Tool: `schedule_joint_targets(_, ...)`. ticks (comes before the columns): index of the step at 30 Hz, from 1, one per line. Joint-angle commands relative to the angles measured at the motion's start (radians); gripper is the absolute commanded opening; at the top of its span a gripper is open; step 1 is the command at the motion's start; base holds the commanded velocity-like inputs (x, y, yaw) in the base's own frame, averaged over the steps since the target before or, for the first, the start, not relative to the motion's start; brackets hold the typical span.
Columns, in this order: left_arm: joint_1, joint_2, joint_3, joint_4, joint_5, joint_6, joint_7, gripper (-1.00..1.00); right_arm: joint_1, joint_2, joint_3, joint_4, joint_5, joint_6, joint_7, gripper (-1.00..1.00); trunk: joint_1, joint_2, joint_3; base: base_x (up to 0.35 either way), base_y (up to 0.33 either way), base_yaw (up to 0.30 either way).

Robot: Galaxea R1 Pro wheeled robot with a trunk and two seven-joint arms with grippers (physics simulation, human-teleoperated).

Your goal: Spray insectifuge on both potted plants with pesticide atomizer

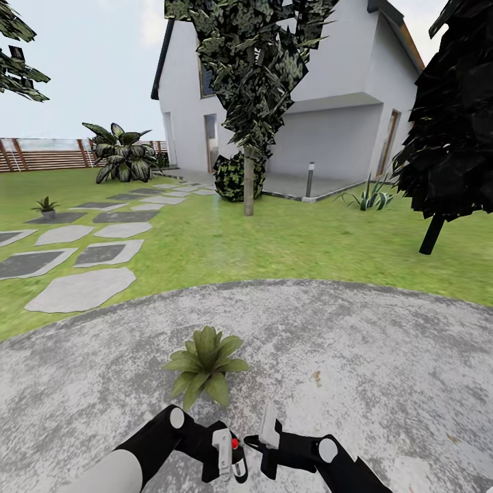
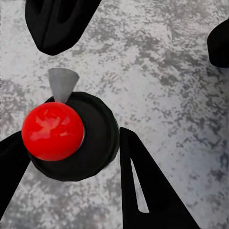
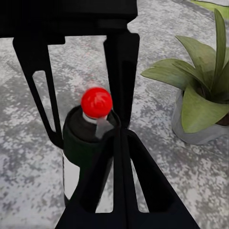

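Note:
The pesticide atomizer (image 1: 237,463) is a small dark bottle with a red knob on top, held upright low over the patio, and my left gripper (image 1: 229,457) is shut on its body. The left wrist view looks down on the atomizer (image 2: 98,138), a black finger on each side. My right gripper (image 1: 260,435) is shut, its tips just beside the atomizer (image 3: 78,140). One potted plant (image 1: 204,365) stands on the round paved patio just ahead of both grippers, and appears as the potted plant (image 3: 200,100) in the right wrist view. A second potted plant (image 1: 46,205) sits far left by the stepping stones.
The grey patio (image 1: 356,370) spreads out around me, with lawn beyond. Stepping stones (image 1: 82,287) lead left toward a wooden fence (image 1: 41,154) and a big leafy shrub (image 1: 123,154). A tree trunk (image 1: 248,185), a dark tree (image 1: 445,137) and a white house stand ahead.

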Motion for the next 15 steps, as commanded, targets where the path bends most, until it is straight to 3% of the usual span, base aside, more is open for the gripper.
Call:
schedule_joint_targets(1, 0.0, -0.001, 0.0, -0.001, -0.007, -0.006, -0.001, -1.0, -0.001, 0.0, -0.001, -0.001, 0.008, -0.005, -0.001, -1.0, 0.0, 0.0, -0.001, 0.0, 0.0, 0.0)
schedule_joint_targets(15, -0.002, -0.015, 0.002, -0.002, -0.002, -0.007, -0.001, -1.0, 0.0, 0.0, -0.001, -0.001, 0.008, -0.005, -0.001, -1.0, 0.0, 0.0, -0.001, 0.0, 0.0, 0.0)
